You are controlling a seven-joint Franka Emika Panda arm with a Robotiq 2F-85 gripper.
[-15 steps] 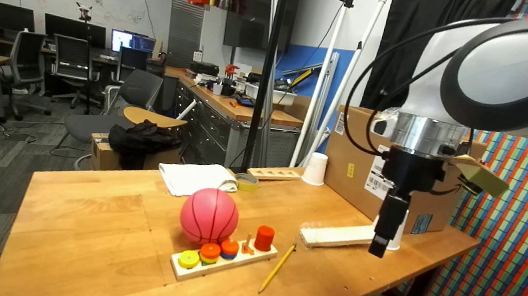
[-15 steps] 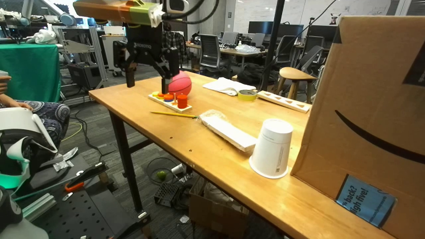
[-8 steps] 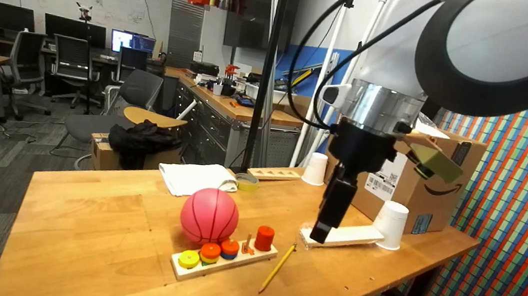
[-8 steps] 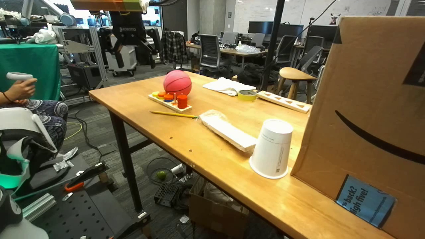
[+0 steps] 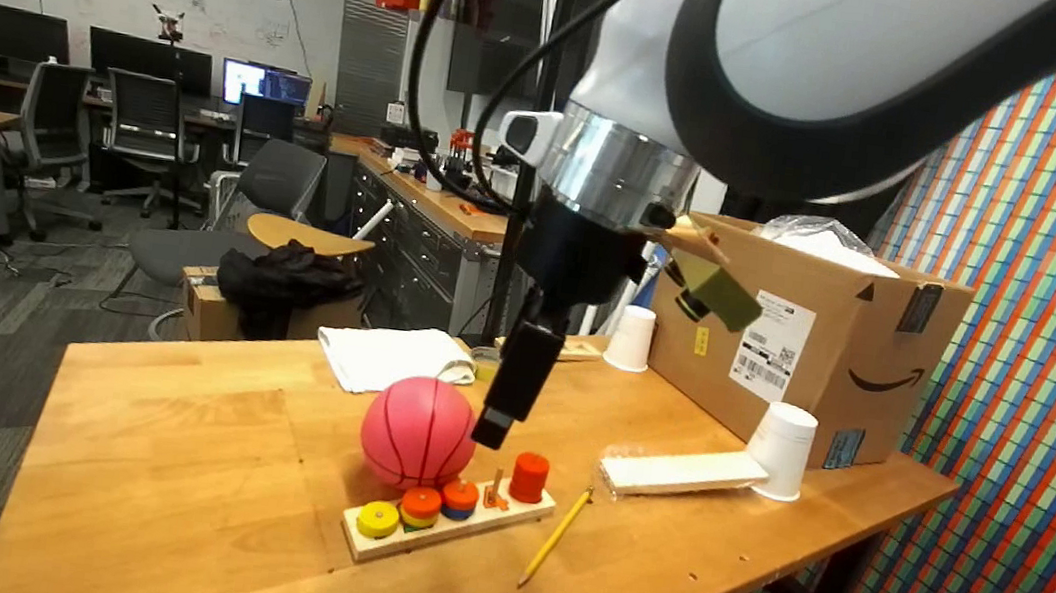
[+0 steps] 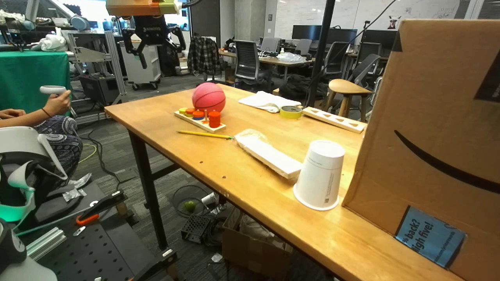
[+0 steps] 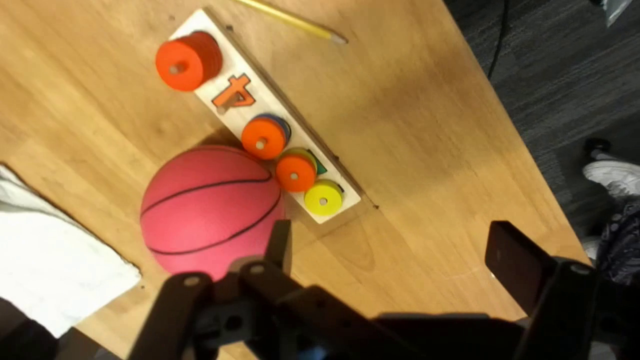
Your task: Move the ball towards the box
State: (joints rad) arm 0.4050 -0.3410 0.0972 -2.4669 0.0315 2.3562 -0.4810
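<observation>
Aloft, jaws spread wide, my black two-fingered gripper (image 7: 390,244) hung higher than the long pale wooden peg board (image 7: 266,104). Pink round ball (image 7: 210,210) sat just beside that board; brown cardboard box (image 5: 816,372) stood well apart from it.

White-and-black arm (image 5: 820,50) aslant from above, hand (image 7: 392,247) tilted downward, two fingers (image 7: 517,265) wide apart

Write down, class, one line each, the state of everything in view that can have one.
Gripper: open, holding nothing.
Ball: on the table, not gripped.
Box: standing on the table, plastic at its top; whether open, unclear.
Peg board: rings on four of its five pegs.
Tape roll: lying flat.
White cup nearer the tape roll: upside down.
Other white cup: upside down.
White cloth: folded.
Pencil: lying flat.
</observation>
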